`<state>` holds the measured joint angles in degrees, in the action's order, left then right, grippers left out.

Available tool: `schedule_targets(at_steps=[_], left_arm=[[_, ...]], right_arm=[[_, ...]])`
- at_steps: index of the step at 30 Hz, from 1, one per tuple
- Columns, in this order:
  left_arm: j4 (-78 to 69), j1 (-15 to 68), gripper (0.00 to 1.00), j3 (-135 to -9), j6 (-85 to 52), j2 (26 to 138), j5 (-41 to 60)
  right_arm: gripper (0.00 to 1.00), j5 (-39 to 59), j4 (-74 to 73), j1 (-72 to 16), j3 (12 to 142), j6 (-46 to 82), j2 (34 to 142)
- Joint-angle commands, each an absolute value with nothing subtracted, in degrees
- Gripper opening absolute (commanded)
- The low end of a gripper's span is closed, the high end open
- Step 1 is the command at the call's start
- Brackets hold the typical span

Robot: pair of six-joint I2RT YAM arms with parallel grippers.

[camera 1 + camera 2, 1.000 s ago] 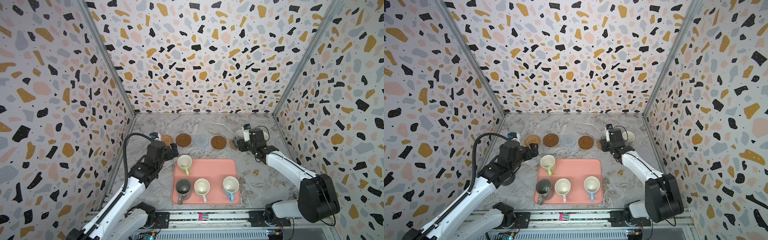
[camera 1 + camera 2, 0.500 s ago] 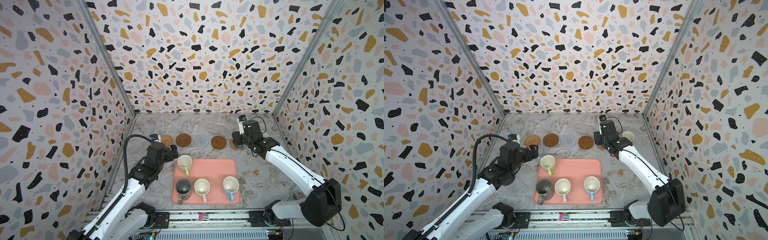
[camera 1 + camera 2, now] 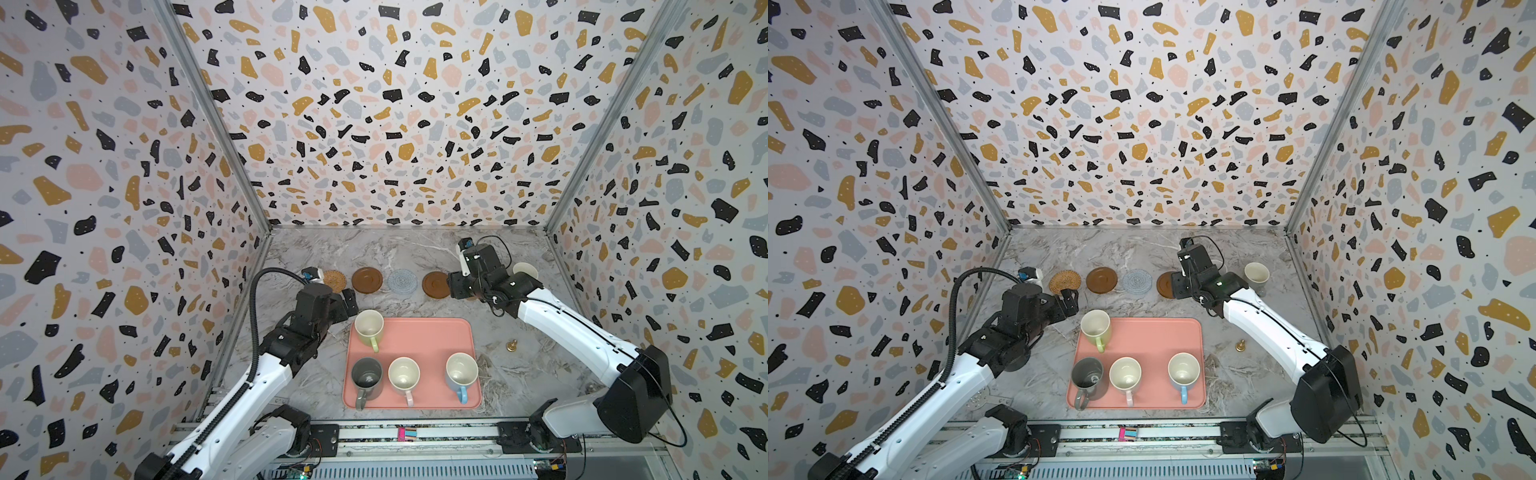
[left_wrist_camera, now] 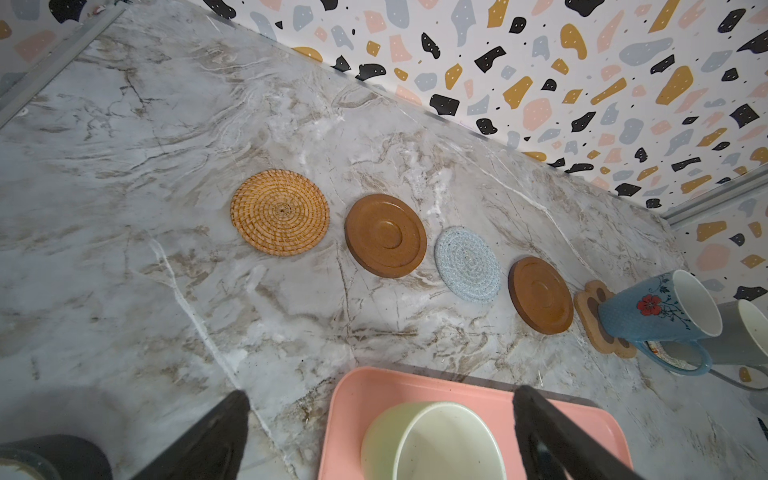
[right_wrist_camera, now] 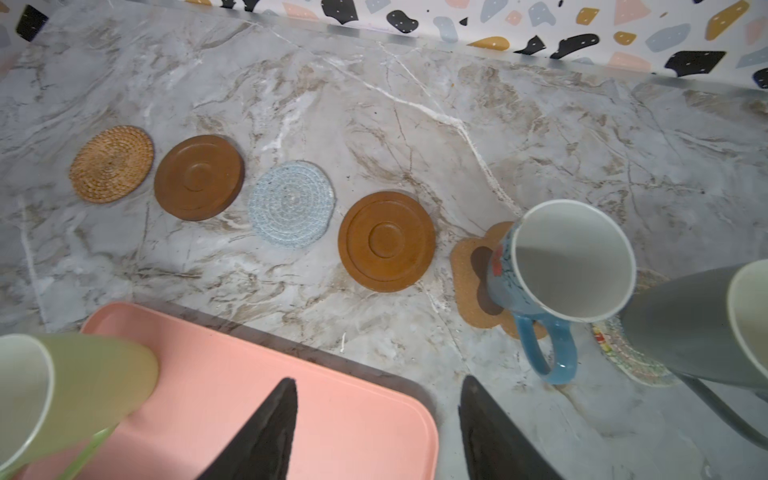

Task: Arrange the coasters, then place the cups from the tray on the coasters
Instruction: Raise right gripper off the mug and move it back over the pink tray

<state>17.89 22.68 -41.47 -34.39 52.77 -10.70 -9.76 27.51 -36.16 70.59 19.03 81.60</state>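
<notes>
The tray (image 3: 428,336) carries a light green cup (image 3: 369,328), a dark grey cup (image 3: 367,376), a pale pink-handled cup (image 3: 404,374) and a blue cup (image 3: 461,372). Behind it runs a row of coasters: tan woven (image 4: 279,212), brown (image 4: 385,235), blue-grey (image 4: 467,264), brown (image 4: 540,295). A flowered blue cup (image 5: 569,257) stands on the paw coaster (image 5: 469,257). A grey cup (image 3: 525,270) stands on the cream woven coaster (image 5: 623,353). My left gripper (image 4: 380,399) is open, its fingers above and just left of the green cup. My right gripper (image 5: 379,380) is open and empty over the marble behind the tray's far right corner.
A small brass bell-shaped object (image 3: 511,345) lies on the marble right of the tray. Terrazzo walls close in the left, back and right sides. The metal rail (image 3: 407,434) with both arm bases runs along the front edge.
My right gripper has drawn away from the flowered blue cup on the paw coaster and swung left toward the tray. My left gripper has stayed near the green cup.
</notes>
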Motion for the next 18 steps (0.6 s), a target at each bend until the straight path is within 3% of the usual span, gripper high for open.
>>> schedule_targets(at_steps=[1,18], left_arm=[[15.72,22.87,0.99,-41.91,-34.80,53.39,-10.01],[15.82,22.86,1.00,-41.50,-35.20,53.25,-10.72]], right_arm=[[0.64,-8.92,30.76,-38.44,73.72,21.67,82.36],[0.64,-4.89,31.07,-48.05,77.32,25.00,87.67]])
